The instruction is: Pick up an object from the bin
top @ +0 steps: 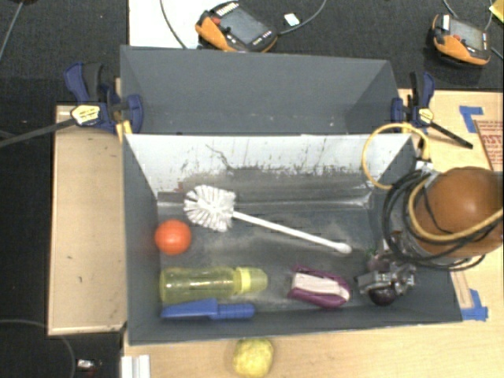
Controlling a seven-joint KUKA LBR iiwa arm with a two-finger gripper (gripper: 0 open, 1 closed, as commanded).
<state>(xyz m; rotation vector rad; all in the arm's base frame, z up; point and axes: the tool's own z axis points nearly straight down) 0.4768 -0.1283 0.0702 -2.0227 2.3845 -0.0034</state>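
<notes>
My gripper (386, 278) is low in the bin's front right corner, under the arm's orange dome. A small dark round thing (383, 295) lies right against its lower end; I cannot tell whether it is held. Just left of the gripper rests a purple and white packet-like thing (319, 287). The thin handle end of a white bottle brush (260, 224) points toward the gripper, with its bristle head at the bin's back left.
A yellow-green bottle (211, 283) lies along the front, with a flat blue thing (208, 312) in front of it. An orange ball (173, 237) sits at the left wall. The arm and its cables cover the right wall.
</notes>
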